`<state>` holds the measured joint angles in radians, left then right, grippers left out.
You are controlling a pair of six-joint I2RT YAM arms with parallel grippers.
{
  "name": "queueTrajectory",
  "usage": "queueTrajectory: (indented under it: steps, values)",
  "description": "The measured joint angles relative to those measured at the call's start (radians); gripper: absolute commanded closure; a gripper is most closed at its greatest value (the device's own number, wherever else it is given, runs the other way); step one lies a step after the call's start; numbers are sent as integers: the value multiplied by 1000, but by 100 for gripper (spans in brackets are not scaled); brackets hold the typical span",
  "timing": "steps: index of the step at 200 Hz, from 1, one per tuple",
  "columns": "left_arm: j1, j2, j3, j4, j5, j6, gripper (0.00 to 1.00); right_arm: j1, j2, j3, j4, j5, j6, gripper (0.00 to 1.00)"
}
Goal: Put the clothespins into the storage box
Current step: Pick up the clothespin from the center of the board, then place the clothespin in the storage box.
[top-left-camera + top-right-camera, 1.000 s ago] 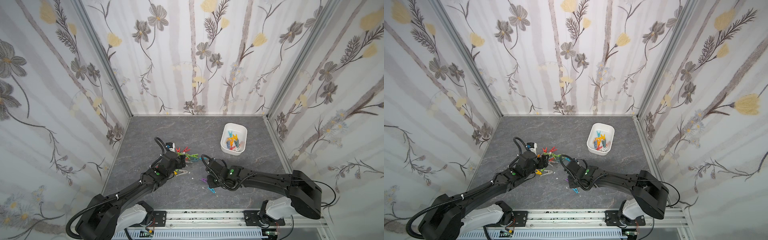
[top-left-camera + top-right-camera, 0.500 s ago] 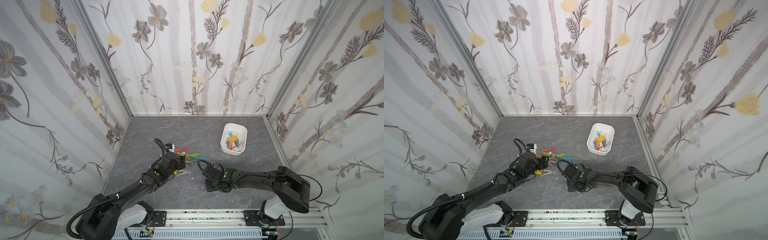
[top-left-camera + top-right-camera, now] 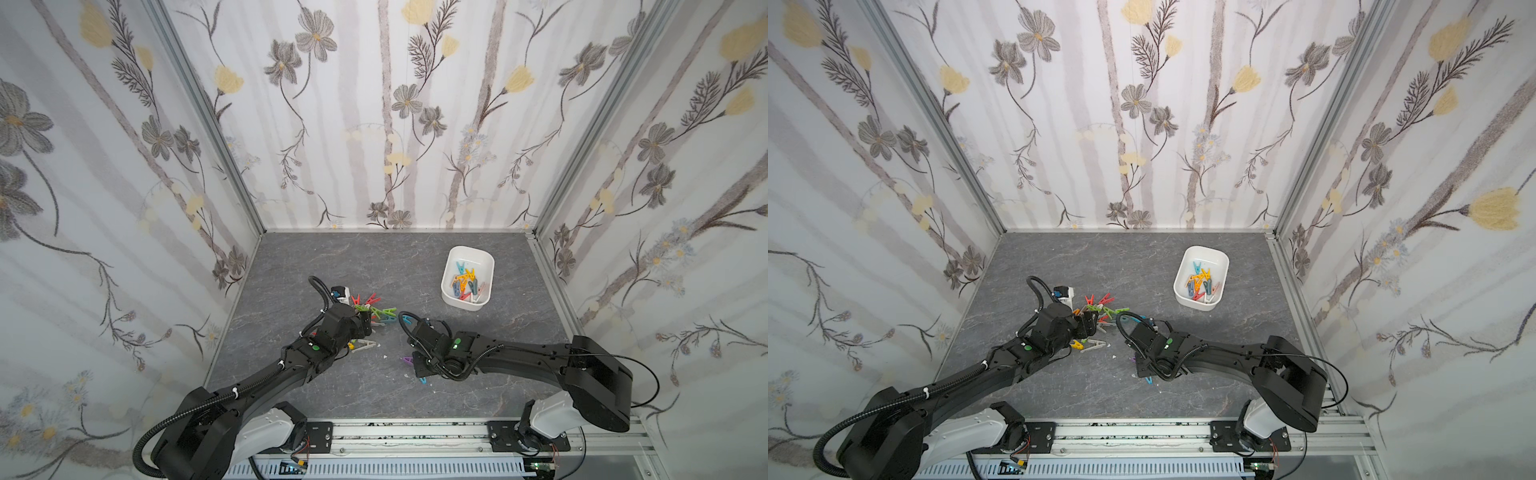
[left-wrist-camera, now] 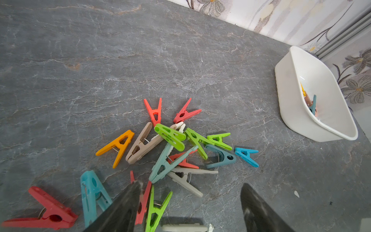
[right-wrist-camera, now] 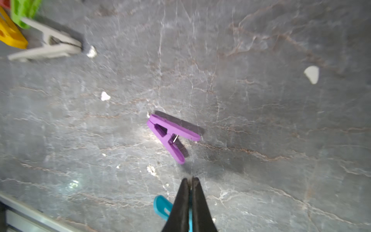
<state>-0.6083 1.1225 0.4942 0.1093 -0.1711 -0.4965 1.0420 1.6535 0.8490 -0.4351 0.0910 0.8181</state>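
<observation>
No legible text or labels

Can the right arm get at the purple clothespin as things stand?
Not right now, probably: the right tool looks shut on a blue clothespin. The purple clothespin lies alone on the table just ahead, uncovered, so reach seems free once the tool empties.

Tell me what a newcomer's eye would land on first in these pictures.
First comes the bright heap of pegs in the middle of the grey table, right in front of the open left pincer. Next is the white tub toward the far right corner, with several pegs already in it. Nearer the front, the right pincer is shut on a blue peg, and a lone purple peg lies loose close by.
</observation>
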Motion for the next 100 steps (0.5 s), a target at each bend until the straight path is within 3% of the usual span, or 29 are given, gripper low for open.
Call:
queueTrajectory:
  steps: [39,71,100]
  values:
    - [-63,-2,10,45,5,35,21,-132,-100,17,-34,25,-34,93]
    - [-177,71,43,129,-1,82,21,-392,-154,71,-42,77,-142,93]
    - [-235,185,101,197,-1,104,21,-576,-118,135,-9,106,-241,94]
